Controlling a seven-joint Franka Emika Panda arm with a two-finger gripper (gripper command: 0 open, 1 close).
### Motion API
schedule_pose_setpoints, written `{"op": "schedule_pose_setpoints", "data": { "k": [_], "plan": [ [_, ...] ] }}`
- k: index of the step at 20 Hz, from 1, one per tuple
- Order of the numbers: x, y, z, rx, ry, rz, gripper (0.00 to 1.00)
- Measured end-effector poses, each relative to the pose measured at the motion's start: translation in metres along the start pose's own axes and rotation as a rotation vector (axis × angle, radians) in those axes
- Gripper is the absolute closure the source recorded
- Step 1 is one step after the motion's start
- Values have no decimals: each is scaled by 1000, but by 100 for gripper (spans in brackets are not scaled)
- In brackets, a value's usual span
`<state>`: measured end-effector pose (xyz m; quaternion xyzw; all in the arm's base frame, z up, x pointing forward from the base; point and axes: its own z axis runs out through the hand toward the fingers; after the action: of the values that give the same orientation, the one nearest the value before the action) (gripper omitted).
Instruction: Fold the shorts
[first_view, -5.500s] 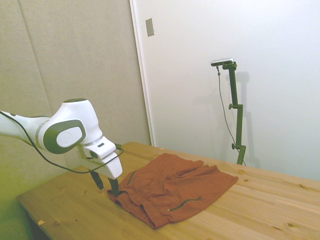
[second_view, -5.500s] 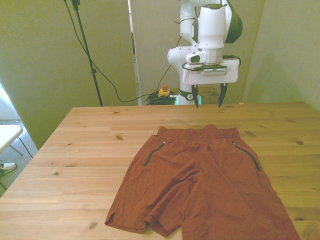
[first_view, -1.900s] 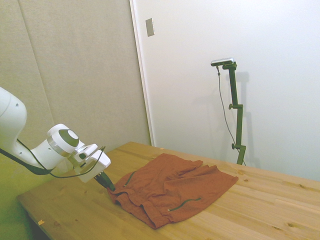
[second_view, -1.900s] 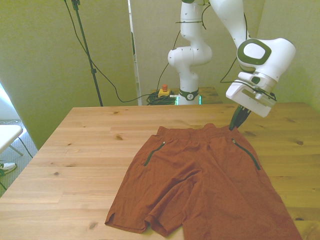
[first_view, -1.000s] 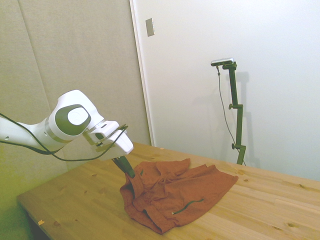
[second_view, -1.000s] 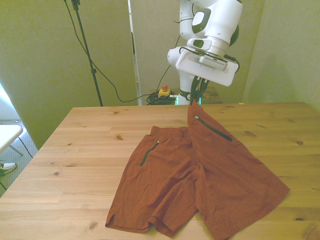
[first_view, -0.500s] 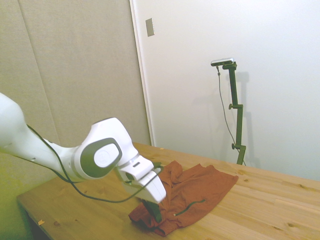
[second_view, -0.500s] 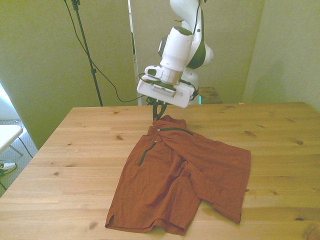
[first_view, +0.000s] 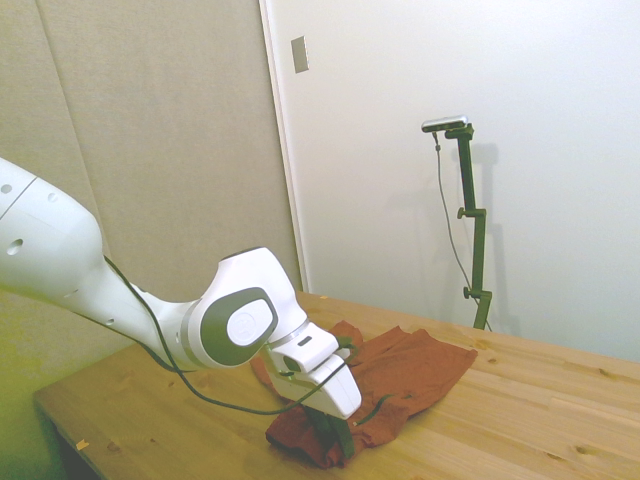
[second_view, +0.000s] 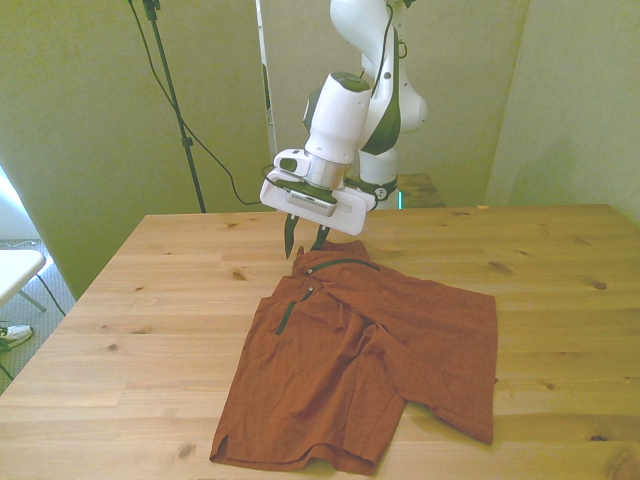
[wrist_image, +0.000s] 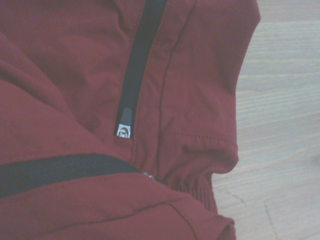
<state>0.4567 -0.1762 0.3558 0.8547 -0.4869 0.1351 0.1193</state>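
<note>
The rust-orange shorts (second_view: 370, 350) lie on the wooden table (second_view: 150, 290), folded lengthwise with one half laid over the other. Both dark zip lines sit close together near the waistband at the front view's left. My gripper (second_view: 304, 240) hovers just above that waistband corner, its fingers spread apart and holding nothing. In the side view the shorts (first_view: 410, 362) are a narrower heap, and the gripper (first_view: 338, 440) is low over their near end, mostly hidden by the hand. The wrist view shows the shorts (wrist_image: 65, 165) from close by, with a zip pull (wrist_image: 125, 122) and the elastic waistband edge.
Bare wood (wrist_image: 285, 125) runs beside the waistband. The table edge (first_view: 120, 450) is some way from the near end of the cloth in the side view. A red-topped button box (second_view: 327, 182) and cables sit on a raised stand behind the table.
The gripper carried a waistband corner up and across to the front view's left, laying that half over the other. Its fingers were shut on the cloth half a second ago and now stand open.
</note>
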Motion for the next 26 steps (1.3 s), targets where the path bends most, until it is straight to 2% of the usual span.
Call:
{"op": "schedule_pose_setpoints", "data": {
  "k": [3, 5, 9, 11, 13, 18, 21, 24, 26],
  "plan": [
    [-3, -3, -9, 8, 5, -7, 0],
    [-5, -2, -28, 15, 17, -13, 0],
    [-17, 4, -102, 50, 80, -45, 0],
    [-35, -4, -137, 87, 127, -107, 0],
    [-64, -28, -151, 130, 174, -206, 0],
    [-163, -93, -123, 213, 327, -492, 0],
    [-198, -119, -115, 274, 432, -620, 0],
    [-209, -135, -113, 303, 531, -672, 0],
    [-217, -142, -101, 317, 543, -681, 0]
  ]
}}
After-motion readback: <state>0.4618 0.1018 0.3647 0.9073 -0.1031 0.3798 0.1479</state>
